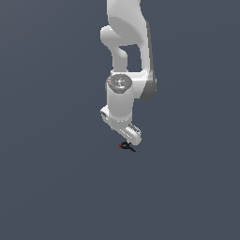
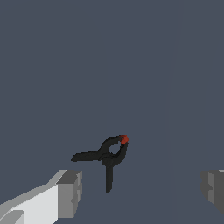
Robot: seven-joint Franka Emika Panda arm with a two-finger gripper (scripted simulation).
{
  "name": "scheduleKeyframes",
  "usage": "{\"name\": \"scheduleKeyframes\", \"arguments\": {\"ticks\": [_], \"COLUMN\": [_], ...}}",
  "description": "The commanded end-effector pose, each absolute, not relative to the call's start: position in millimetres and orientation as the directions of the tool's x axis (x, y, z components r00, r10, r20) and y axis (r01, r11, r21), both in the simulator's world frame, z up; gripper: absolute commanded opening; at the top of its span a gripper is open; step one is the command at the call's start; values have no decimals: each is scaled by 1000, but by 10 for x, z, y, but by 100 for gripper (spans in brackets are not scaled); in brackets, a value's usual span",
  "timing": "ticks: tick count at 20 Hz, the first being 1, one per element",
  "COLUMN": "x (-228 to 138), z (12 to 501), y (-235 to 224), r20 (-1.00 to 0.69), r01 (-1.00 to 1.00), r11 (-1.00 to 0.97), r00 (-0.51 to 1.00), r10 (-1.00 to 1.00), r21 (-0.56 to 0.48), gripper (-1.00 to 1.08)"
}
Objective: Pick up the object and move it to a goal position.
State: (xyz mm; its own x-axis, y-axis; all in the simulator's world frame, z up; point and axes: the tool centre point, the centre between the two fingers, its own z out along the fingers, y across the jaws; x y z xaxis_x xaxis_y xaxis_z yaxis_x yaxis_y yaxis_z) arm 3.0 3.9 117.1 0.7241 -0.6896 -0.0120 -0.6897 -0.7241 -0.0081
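**Small black clamp on the counter beneath a spread claw**

The small black spring clamp with two thin splayed handles and a red tip (image 2: pixel 111 156) lies flat on the plain dark grey-blue counter (image 2: pixel 166 65). In the wrist view its two handles spread apart from a rounded head with a small hole through it, and the red tip sits on that head, at the end away from the handles. One handle runs toward the grey finger pad (image 2: pixel 70 193) on the white-backed finger, the other runs toward the gap between the two fingers. The clamp's long axis goes from the red tip through the head and out between the two handles.

In the exterior view the clamp (image 1: pixel 126 146) shows only as a tiny dark shape with a red speck, directly under the arm's lowest part and far smaller than it. Whether it touches the claw cannot be told from there.

The white claw (image 2: pixel 140 192) stands spread wide: its two grey pads sit well apart, with the clamp lying between them and touching neither. Nothing else lies on the counter near the clamp.

The white Panda arm (image 1: pixel 126 51) comes down from the top of the exterior view, its wrist bent so that the hand (image 1: pixel 129 131) points down at the counter, tilted slightly toward the exterior view's right.
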Motion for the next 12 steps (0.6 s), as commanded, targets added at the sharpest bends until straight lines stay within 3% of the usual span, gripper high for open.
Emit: {"name": "scheduleKeyframes", "arguments": {"ticks": [1, 12], "x": [34, 48], "z": [1124, 923], "y": [71, 206], "r20": [-13, -12], "r01": [-736, -895], "r11": [-677, -445], "r00": [677, 445], "r10": [-736, -895], "r21": [-7, -2], "gripper": [100, 100]}}
